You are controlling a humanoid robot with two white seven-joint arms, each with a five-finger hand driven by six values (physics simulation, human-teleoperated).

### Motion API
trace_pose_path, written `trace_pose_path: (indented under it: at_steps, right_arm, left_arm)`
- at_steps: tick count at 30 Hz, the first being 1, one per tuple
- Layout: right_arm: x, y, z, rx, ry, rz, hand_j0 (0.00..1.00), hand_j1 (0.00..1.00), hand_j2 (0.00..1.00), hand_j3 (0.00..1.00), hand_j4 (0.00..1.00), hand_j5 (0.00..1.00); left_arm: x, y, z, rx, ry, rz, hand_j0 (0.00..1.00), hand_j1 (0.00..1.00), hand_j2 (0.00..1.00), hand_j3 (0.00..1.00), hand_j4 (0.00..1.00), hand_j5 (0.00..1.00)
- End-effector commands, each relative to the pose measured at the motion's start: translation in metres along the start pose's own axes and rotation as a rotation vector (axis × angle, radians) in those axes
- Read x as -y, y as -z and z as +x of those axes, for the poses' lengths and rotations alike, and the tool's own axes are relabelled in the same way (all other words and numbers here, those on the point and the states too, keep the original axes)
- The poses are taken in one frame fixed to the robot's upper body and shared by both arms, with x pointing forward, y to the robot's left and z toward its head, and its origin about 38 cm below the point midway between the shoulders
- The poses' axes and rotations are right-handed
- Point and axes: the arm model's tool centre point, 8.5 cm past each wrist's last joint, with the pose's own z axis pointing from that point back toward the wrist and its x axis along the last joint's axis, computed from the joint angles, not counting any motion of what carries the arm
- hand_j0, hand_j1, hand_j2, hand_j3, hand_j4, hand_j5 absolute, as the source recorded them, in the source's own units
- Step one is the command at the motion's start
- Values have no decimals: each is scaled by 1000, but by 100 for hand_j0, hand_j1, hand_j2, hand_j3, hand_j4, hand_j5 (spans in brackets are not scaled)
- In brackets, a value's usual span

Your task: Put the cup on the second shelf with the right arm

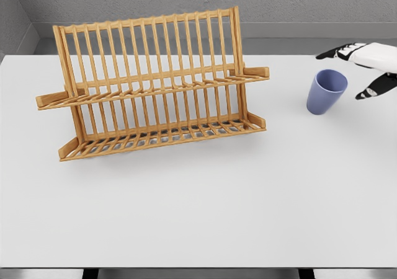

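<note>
one cup (pixel 325 91), one rack (pixel 155 84), one hand (pixel 366 65)

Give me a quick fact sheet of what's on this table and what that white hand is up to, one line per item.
table: white top, holds everything
rack: wooden dish rack with two slatted shelves, left of centre, nothing on either shelf
cup: blue cup, upright, open end up, standing on the table right of the rack
right hand: right hand, white with black fingertips, comes in from the right edge, fingers spread, just right of the cup, not gripping it
left hand: out of view
cup on second shelf: not yet
</note>
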Motion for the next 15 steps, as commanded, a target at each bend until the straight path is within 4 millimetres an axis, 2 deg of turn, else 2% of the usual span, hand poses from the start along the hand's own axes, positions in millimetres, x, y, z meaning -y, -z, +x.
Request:
trace_pose_path:
  at_steps: [1, 2, 6, 9, 15]
  right_arm:
    - [-12, 6, -5, -10, 28, 30, 100, 100, 100, 100, 100, 100]
    - [-9, 14, -3, 0, 22, 32, 100, 100, 100, 100, 100, 100]
    - [-1, 22, -7, -23, 4, 41, 100, 100, 100, 100, 100, 100]
    - [-8, 37, -13, -39, 16, 80, 100, 100, 100, 100, 100, 100]
    - [-22, 39, -23, -70, 42, 113, 100, 100, 100, 100, 100, 100]
  left_arm:
    - [0, 0, 0, 1, -1, 0, 100, 100, 100, 100, 100, 100]
    - [0, 0, 0, -1, -1, 0, 100, 100, 100, 100, 100, 100]
    - [0, 0, 0, -1, -1, 0, 100, 100, 100, 100, 100, 100]
    - [0, 0, 0, -2, -1, 0, 100, 100, 100, 100, 100, 100]
    - [0, 0, 0, -1, 1, 0, 100, 100, 100, 100, 100, 100]
